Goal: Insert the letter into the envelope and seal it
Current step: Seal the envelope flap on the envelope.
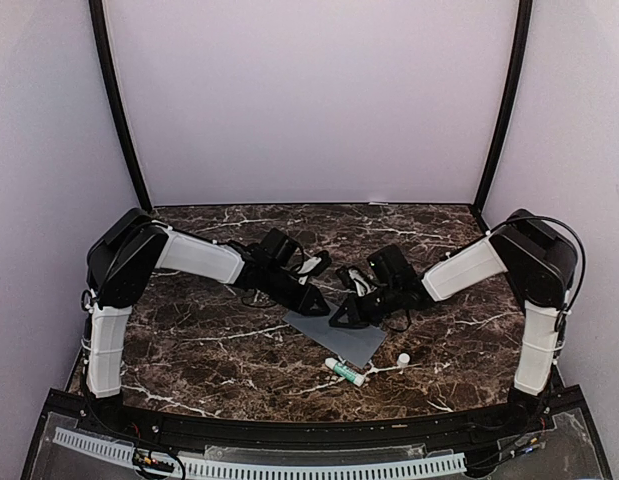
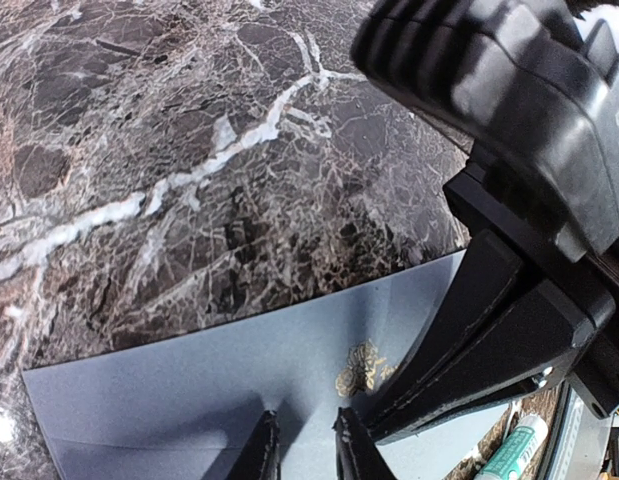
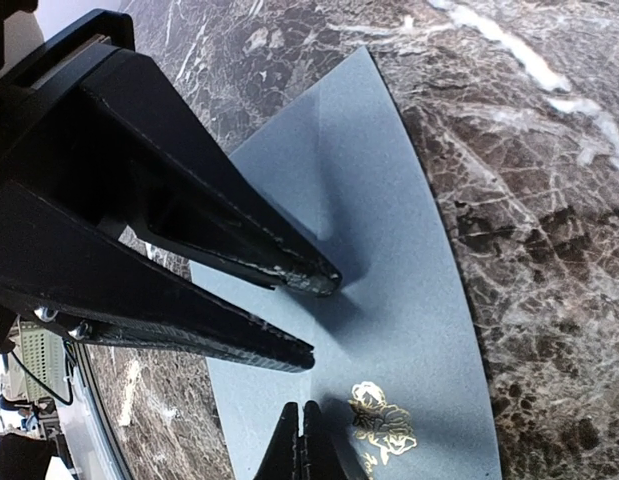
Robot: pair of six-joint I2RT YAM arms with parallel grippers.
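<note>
Brown marble tabletop [image 1: 209, 340], pale walls [image 1: 309, 100]; I'm resting my narrowly parted left gripper [image 2: 307, 425] and closed right gripper [image 3: 302, 415] on the slate-grey paper envelope [image 3: 389, 250].

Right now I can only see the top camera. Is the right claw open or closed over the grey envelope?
Observer: Closed. In the right wrist view the right claw has its tips together, low over the envelope.
Operator: Is there a picture on it?
Observer: Yes, a gold flower is printed right beside those tips.
Operator: And the other one?
Observer: The left wrist view shows the left claw with a narrow gap between its tips and nothing in the gap, down by the same flower.
</note>
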